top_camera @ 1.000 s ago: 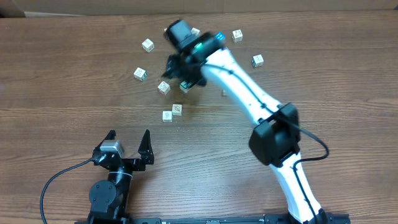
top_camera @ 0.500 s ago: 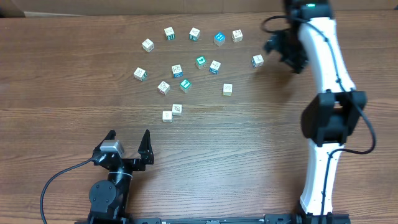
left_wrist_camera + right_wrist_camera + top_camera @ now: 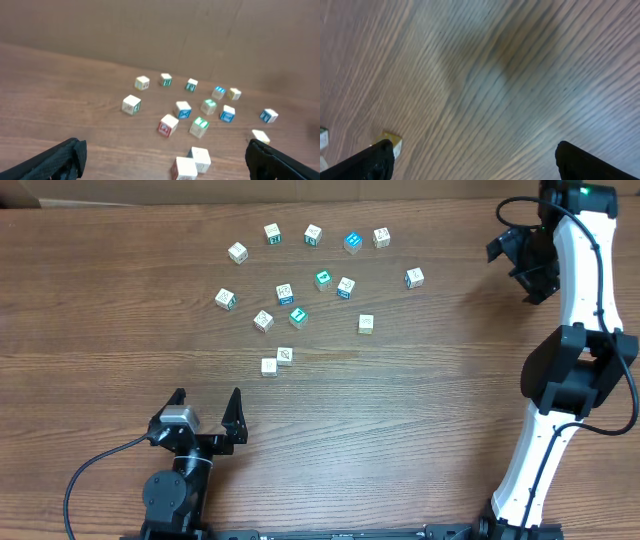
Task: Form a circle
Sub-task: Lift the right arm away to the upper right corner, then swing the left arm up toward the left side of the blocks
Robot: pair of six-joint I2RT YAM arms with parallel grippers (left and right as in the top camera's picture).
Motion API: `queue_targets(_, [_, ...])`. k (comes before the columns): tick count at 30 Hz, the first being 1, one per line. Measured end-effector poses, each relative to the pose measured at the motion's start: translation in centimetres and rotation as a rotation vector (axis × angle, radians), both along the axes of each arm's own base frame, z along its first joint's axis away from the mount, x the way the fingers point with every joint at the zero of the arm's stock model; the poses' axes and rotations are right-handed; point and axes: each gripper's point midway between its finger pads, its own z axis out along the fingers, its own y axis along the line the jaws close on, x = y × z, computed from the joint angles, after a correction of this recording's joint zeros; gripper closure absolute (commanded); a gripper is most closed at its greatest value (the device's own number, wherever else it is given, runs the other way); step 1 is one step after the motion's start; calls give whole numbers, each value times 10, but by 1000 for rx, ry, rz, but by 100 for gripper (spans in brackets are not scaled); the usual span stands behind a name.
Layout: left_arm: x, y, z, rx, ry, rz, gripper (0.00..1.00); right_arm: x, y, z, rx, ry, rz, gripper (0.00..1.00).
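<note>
- Overhead puts the circle [image 3: 322, 279] mid-desk [image 3: 100, 330]: a small knot of four printed cubes inside a wider, looser ring of outer cubes [image 3: 237, 252]. It's a rough ring at best, and a couple of the four show teal tops.
- Your left claw [image 3: 207, 395] is spread wide and empty, near its base and well short of everything.
- Your right claw [image 3: 472, 150] is spread wide too, with only bare wood between the fingers. It's off at the far right, well apart from the scatter.
- My guess is these cubes are light, stiff wood that skates easily on this grain. I'd pinch one across two flat opposite faces, low down, or just nudge it.
- Neighbours crowd the knot, so wide fingers could clip one. The touching pair [image 3: 277, 361] sits on the near side, between the left claw and the knot.
</note>
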Motion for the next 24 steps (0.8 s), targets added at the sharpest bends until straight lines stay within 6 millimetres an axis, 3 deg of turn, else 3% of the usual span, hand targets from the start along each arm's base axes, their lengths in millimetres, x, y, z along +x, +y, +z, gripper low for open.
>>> queue_targets(5, [-3,-12,23,-12,-57,-71,0,5,-9,1,1,-28,-18,0])
queue_targets(7, [-8,-12,41,-13,-56,-74,0,6,-10,1,0,-34,-19,0])
queue_targets(9, [-14,-11,71,-13,-69,-73,0,7,-10,1,-1,-37,-20,0])
queue_targets(12, [-22,-9,133,-11,-102,-68,0,8,-10,1,-1,-40,-18,0])
queue_targets(14, [-21,-9,160,6,-80,-66,0,8,-10,1,0,-40,-19,0])
queue_targets(16, [-11,-10,186,21,-22,-67,0,8,-10,1,1,-41,-19,0])
queue_targets(18, [5,-12,201,39,82,-69,0,8,-10,1,1,-41,-18,0])
queue_targets(24, [60,-19,207,95,474,-79,0,8,-10,1,2,-41,-19,0])
